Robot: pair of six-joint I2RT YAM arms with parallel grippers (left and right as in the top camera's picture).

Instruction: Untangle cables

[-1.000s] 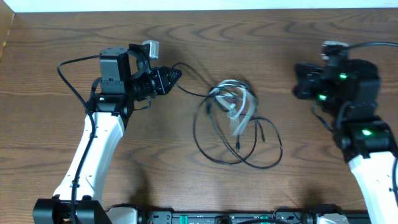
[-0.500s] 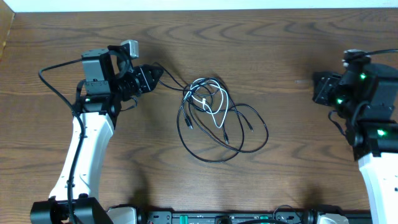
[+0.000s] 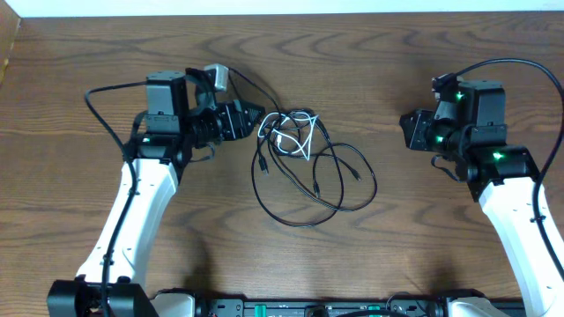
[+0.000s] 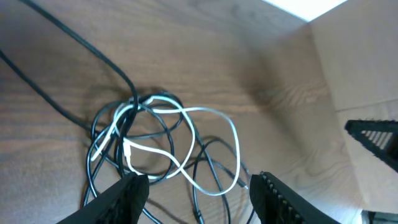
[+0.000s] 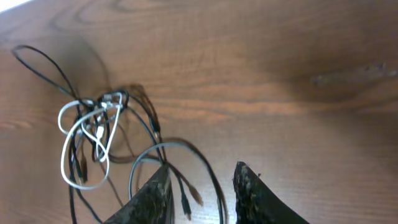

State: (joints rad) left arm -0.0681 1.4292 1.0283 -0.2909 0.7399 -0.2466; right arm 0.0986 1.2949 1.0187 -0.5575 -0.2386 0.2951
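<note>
Just before the open, empty left gripper: tangled cables in the middle of the wooden table. Light, limp, thin, easy to slip. Best to pinch the loop of the white cable, seemingly on top, and pull gently. Farther right, well apart: right gripper, likewise open, empty.

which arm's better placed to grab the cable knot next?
Left, likely. The left gripper is open right beside the knotted end of the cables, with the knot straight ahead in its wrist view. The right gripper, also open, sits apart from the loops.
</note>
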